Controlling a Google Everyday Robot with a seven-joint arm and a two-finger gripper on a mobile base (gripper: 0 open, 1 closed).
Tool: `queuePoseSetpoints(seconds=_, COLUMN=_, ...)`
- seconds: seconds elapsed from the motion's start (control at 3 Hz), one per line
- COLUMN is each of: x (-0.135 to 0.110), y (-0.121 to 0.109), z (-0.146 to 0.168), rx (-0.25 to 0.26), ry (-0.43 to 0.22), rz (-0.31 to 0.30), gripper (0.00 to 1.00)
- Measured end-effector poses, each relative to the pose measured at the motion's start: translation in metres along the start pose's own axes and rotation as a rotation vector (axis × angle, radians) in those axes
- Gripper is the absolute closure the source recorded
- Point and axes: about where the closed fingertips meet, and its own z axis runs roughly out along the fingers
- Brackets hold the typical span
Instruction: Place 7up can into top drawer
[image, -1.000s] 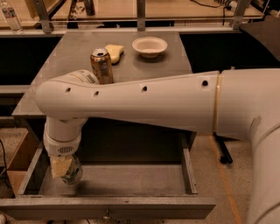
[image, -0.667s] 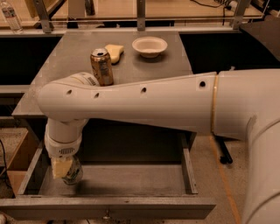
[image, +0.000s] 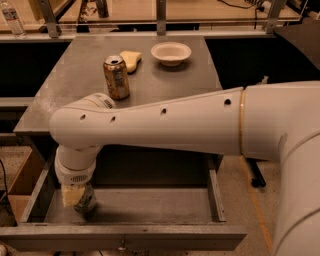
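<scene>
**Grey bench with its top drawer pulled out: can set low inside the drawer, release pending**

The 7up can (image: 88, 201) stands upright in the front left corner of the top drawer (image: 165, 236), at or just above the drawer floor; contact with the floor cannot be confirmed. The claw (image: 75, 196) sits directly over and against the can, a pale yellowish part covering its upper left side. The claw is still clamped on the can.

Judged from this position, the placing step is nearly complete. The next move calls for letting go of the can and lifting straight up, so that the wrist clears the left drawer wall without tipping the can.

The white arm (image: 165, 125) reaches in from the right, across the drawer opening. On the bench (image: 70, 75) behind it stand a golden-brown can (image: 116, 76), a pale yellow object (image: 131, 60) just beside that can, and a white bowl (image: 171, 52) further right. A clear bottle (image: 11, 19) shows at the far left, on a lighter surface beyond metal uprights.
</scene>
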Motion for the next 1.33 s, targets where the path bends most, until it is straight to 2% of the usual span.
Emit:
queuePoseSetpoints(seconds=0.33, x=0.0026, y=-0.0013, z=0.0113, rx=-0.001, ry=-0.007, rz=0.007, gripper=1.0)
queuePoseSetpoints(seconds=0.67, x=0.0022, y=-0.0009, z=0.0107, rx=0.0, ry=-0.006, rz=0.005, gripper=0.82)
queuePoseSetpoints(seconds=1.33, x=0.0013, y=0.0, z=0.0095, rx=0.002, ry=-0.004, rz=0.002, gripper=0.36)
